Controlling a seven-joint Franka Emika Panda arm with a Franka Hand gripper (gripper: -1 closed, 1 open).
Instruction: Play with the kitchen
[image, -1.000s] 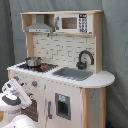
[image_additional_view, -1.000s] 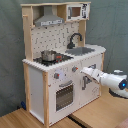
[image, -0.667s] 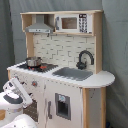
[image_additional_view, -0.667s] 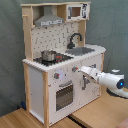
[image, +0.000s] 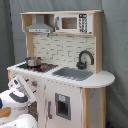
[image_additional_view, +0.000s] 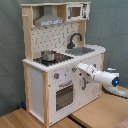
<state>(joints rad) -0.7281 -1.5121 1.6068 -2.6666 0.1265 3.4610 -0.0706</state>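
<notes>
The kitchen (image: 62, 70) (image_additional_view: 55, 65) stands upright and fills both exterior views, on a wooden floor (image_additional_view: 100, 112) in the second exterior view; the white arm (image_additional_view: 102, 76) reaches toward its front panel by the knobs (image_additional_view: 56, 76); a grey sink (image: 73, 73) lies beside the black hob (image: 37, 66), where a small metal pot (image: 33, 62) (image_additional_view: 48, 55) sits; the gripper (image_additional_view: 76, 69) seems just short of the panel, though whether its fingers are apart I cannot tell.

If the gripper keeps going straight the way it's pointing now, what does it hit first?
Most likely the right-hand knob on the toy kitchen's white front panel. The gripper looks almost there, but depth is unclear.
</notes>
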